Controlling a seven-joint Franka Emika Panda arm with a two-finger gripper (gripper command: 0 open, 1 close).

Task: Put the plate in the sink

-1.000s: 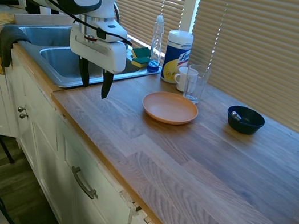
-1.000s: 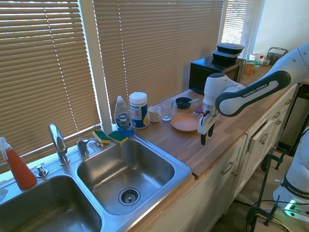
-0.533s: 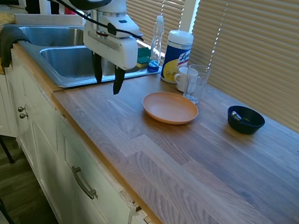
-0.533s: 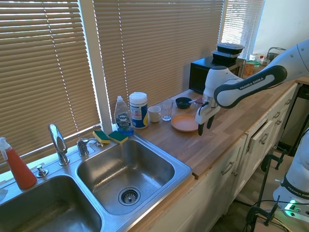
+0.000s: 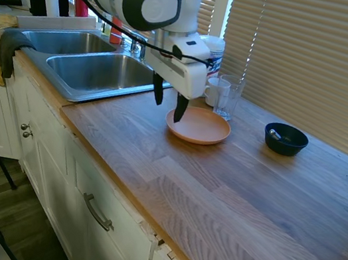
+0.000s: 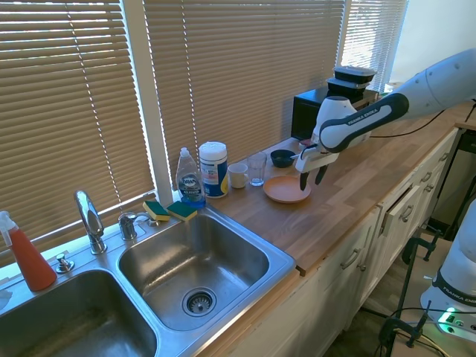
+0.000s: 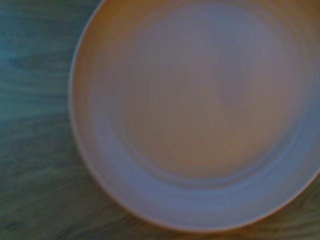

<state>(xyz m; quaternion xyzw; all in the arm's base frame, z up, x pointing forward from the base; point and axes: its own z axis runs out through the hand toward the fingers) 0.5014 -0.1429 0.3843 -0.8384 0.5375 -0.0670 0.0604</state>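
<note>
One salmon-orange plate [image 5: 199, 126], round, shallow, low rim, matte.

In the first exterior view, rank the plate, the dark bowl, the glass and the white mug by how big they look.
1. plate, clearly the widest.
2. dark bowl.
3. glass.
4. white mug, partly hidden behind the glass and the gripper, so its rank against the glass is unsure.

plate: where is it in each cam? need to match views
First exterior: plate centre frame on the counter, claw open over its near-left edge.
Second exterior: plate right of centre, past the sink.
Wrist: plate fills most of the frame, blurred.
Shared landmark: clear glass behind the plate.
</note>
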